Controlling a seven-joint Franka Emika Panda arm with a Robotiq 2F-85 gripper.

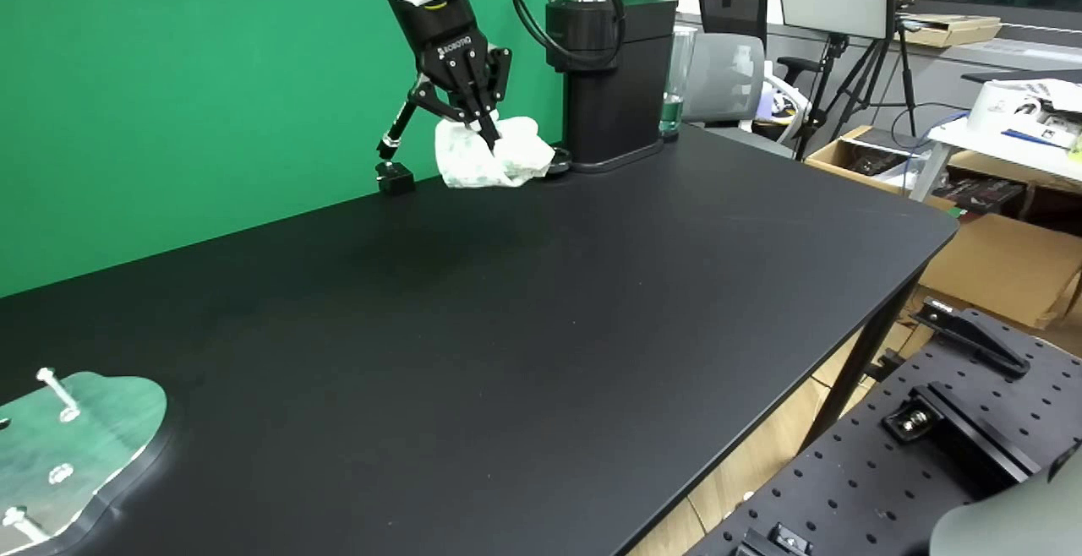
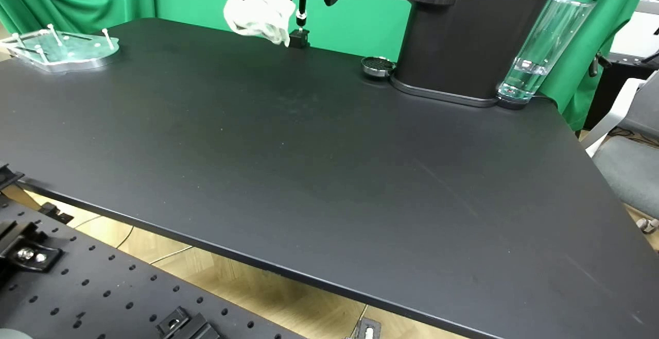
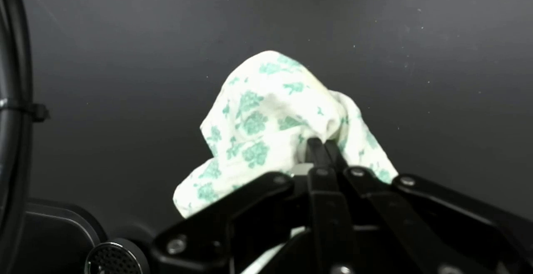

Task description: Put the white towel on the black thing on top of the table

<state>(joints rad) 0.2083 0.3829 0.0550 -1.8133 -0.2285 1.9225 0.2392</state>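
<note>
The white towel (image 1: 461,163) with green flower print hangs bunched from my gripper (image 1: 490,142). It also shows in an exterior view (image 2: 261,13) and in the wrist view (image 3: 254,111). My gripper (image 3: 324,143) is shut on a fold of the towel, its fingertips nearly together. The towel is held above the black table (image 1: 541,345) near its back edge. A tall black machine (image 1: 604,91), like a coffee maker, stands on the table beside the towel. It also shows in an exterior view (image 2: 463,40), its top cut off. Part of its base may show in the wrist view (image 3: 54,236).
A round black drip tray (image 2: 378,67) sits at the machine's foot. A clear water tank (image 2: 540,50) is attached at its side. A small black stand (image 1: 395,177) is at the back edge. A green-topped plate with white pegs (image 1: 127,408) lies at the table's far end.
</note>
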